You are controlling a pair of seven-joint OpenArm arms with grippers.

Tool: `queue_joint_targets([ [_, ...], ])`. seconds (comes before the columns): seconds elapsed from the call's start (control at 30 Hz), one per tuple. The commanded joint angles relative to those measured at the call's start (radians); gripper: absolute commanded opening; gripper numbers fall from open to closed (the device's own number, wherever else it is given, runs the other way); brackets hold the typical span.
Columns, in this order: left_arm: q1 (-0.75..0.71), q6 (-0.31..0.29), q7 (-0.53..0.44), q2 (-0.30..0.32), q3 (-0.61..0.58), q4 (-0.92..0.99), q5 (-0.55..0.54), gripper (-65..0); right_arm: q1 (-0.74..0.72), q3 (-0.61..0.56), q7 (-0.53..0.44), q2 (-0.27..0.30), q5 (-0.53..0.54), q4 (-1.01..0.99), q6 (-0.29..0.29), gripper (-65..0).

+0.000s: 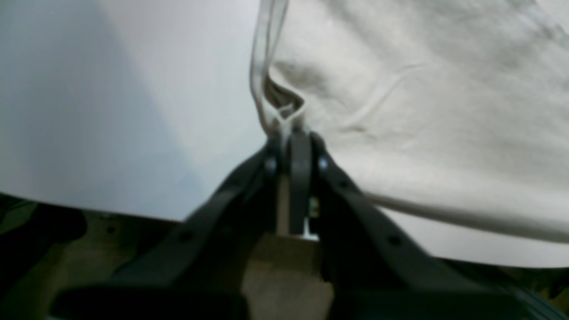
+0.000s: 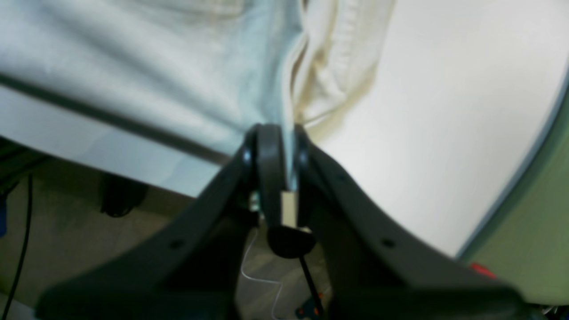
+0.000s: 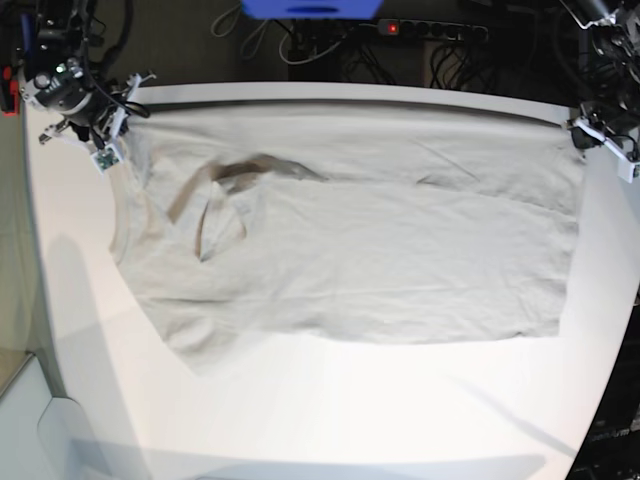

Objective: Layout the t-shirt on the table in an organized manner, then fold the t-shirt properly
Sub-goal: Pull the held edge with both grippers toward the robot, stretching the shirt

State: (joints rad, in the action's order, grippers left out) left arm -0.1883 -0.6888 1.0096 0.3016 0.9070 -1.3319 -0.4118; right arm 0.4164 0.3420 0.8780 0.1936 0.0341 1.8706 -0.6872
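Note:
The beige t-shirt lies spread across the white table, its round neck opening toward the left. My right gripper is at the shirt's far left corner and my left gripper at its far right corner. The far edge runs taut between them and casts a dark shadow line. In the left wrist view, the left gripper is shut on a bunched fold of the t-shirt. In the right wrist view, the right gripper is shut on the t-shirt beside a ribbed hem.
A power strip with a red light, cables and a blue object sit behind the table's far edge. The table's curved edge runs down the left. Bare tabletop lies beside the cloth, with floor below.

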Motion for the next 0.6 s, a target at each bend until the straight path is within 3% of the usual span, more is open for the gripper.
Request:
queue_joint_targets([
  [0.0,-0.001,-0.001,0.001,0.017,0.002,-0.011,0.008,-64.9,0.002,0.009,-0.013,0.011,0.0,0.013,-0.011,-61.9],
  [0.2,0.003,-0.001,0.001,0.018,0.002,-0.013,0.008,-64.9,0.003,0.009,-0.01,0.01,0.0,0.013,-0.011,-56.9],
  [0.43,-0.003,-0.002,0.001,0.02,0.005,-0.013,0.001,-64.9,0.037,0.009,-0.013,0.01,0.005,0.06,-0.011,-43.2],
  [0.57,-0.003,-0.002,0.002,0.02,0.007,-0.013,0.0,-64.9,0.039,0.009,-0.013,0.01,0.003,0.08,-0.011,-42.7],
])
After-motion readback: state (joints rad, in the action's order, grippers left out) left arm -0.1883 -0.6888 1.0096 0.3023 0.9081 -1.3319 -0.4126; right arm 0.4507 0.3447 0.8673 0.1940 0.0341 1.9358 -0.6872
